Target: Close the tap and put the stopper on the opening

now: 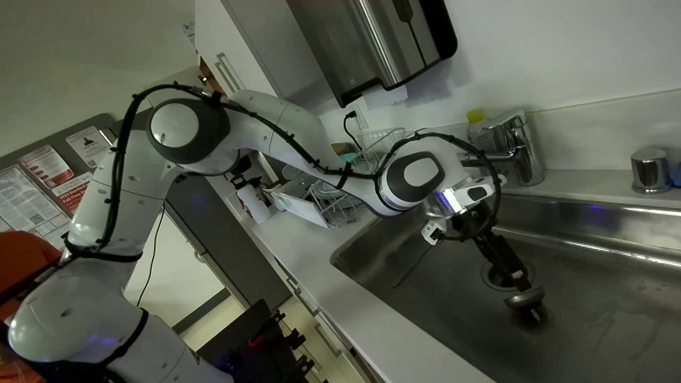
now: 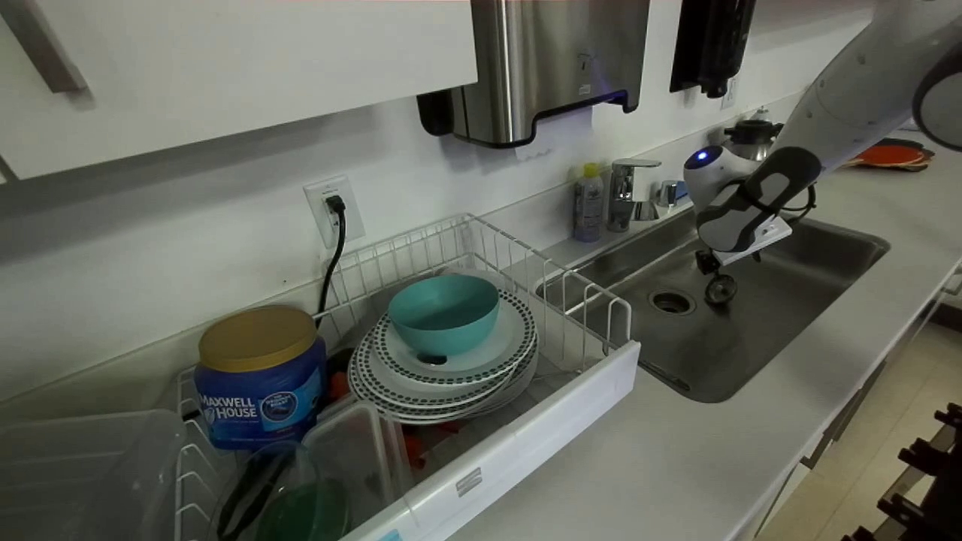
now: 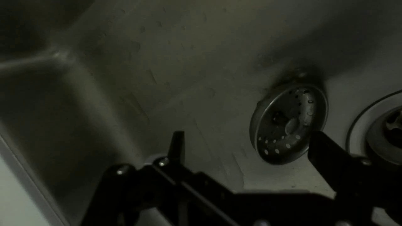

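Observation:
The stopper is a round metal strainer with small holes, tilted on its side on the sink floor in the wrist view (image 3: 287, 125). It also shows in both exterior views (image 1: 525, 299) (image 2: 721, 289). My gripper (image 3: 248, 141) is open, its fingers wide apart. The right finger overlaps the stopper's rim in the wrist view; I cannot tell whether it touches. In an exterior view the gripper (image 1: 518, 279) reaches down over the sink. The opening (image 2: 671, 302), a metal-rimmed drain, is uncovered beside the stopper. The chrome tap (image 1: 524, 151) stands behind the basin; its spout is partly hidden by the arm.
The steel sink (image 1: 601, 255) has raised walls around the gripper. A yellow-capped bottle (image 2: 588, 204) stands beside the tap. A metal cylinder (image 1: 650, 171) stands on the back ledge. A dish rack (image 2: 526, 451) with plates and a teal bowl is beside the sink. A towel dispenser (image 1: 367, 42) hangs above.

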`<action>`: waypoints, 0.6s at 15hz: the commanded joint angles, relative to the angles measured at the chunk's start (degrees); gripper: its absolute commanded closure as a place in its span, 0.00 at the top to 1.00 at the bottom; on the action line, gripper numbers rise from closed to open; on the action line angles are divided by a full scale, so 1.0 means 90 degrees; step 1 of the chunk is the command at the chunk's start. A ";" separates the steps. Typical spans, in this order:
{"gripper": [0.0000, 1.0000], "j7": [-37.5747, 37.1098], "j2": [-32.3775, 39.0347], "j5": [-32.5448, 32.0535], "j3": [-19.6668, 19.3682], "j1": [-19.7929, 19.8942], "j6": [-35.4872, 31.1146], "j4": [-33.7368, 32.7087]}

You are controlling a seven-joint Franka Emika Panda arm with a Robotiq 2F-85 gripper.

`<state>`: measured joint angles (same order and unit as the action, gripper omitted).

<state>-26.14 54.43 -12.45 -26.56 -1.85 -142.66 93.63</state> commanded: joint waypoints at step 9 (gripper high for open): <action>1.00 -0.0165 0.0479 -0.0224 -0.0186 -0.0032 0.0366 -0.0582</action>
<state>-26.26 57.25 -12.87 -27.42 -1.95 -141.40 90.78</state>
